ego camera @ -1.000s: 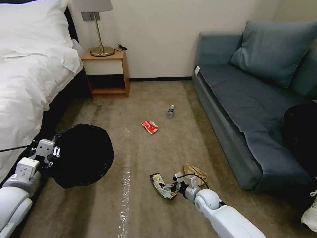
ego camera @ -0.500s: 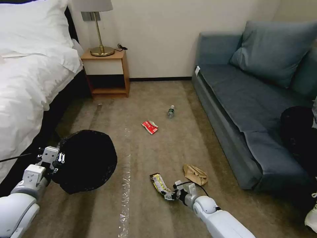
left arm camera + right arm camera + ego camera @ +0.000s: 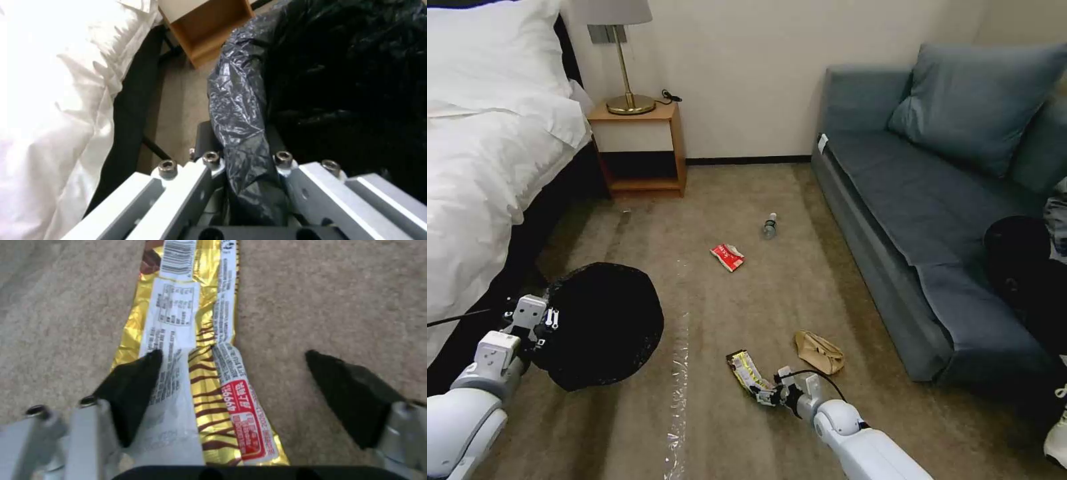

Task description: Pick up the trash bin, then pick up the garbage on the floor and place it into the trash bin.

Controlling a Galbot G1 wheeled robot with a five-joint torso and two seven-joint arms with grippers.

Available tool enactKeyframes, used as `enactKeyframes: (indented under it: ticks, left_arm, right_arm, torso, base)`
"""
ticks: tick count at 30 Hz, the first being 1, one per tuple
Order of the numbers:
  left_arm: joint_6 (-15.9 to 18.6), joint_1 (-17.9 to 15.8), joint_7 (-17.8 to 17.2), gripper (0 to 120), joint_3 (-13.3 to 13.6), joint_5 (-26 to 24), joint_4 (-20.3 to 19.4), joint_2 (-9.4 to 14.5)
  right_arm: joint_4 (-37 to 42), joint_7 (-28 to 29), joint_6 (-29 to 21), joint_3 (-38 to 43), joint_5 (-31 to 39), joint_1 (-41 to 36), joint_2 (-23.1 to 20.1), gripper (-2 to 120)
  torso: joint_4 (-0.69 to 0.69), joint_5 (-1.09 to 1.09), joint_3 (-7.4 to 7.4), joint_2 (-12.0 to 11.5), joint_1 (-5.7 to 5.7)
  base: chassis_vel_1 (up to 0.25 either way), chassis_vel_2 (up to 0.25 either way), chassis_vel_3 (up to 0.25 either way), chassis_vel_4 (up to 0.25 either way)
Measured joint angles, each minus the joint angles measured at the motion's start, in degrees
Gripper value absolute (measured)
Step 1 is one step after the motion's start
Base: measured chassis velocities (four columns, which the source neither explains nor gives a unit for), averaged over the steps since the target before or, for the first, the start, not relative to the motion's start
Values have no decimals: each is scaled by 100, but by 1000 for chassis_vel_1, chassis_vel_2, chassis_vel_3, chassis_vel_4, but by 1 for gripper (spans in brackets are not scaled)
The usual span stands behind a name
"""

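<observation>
Trash bin (image 3: 602, 325): near left beside the bed (image 3: 487, 173), rim clamped in left gripper (image 3: 242, 156).
Snack wrapper (image 3: 200, 373): on the carpet, near centre.
Right gripper (image 3: 233, 386): spread wide, straddling the wrapper's end.
</observation>
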Motion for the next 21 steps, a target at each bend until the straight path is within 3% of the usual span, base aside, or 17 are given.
enactKeyframes:
  ticks: [2,3,11,14,19,21]
  left_arm:
    - [-1,5,2,5,1,1,-5,-6]
    - [-3,14,2,5,1,4,-15,-15]
    - [-10,57,7,5,-13,6,-59,-20]
    - [-24,70,14,5,-17,11,-65,-27]
    - [-26,54,15,5,-18,10,-62,-11]
    - [-26,46,16,5,-18,6,-50,2]
  right_arm:
    - [16,-18,7,6,-3,-24,1,75]
    - [41,-25,13,30,-1,-56,-15,67]
    - [145,-84,13,113,-66,-198,-21,43]
    - [181,-90,12,148,-127,-268,5,25]
    - [184,-89,12,164,-142,-278,8,13]
    - [185,-90,9,173,-140,-278,7,2]
  torso:
    - [2,4,0,0,0]
    - [4,6,0,0,0]
    - [4,6,1,0,0]
    - [5,5,1,0,0]
    - [3,4,1,-1,0]
    - [5,6,1,-1,0]
  base:
    - [0,0,0,0]
    - [0,0,0,0]
    - [0,0,0,0]
    - [0,0,0,0]
    - [0,0,0,0]
    - [0,0,0,0]
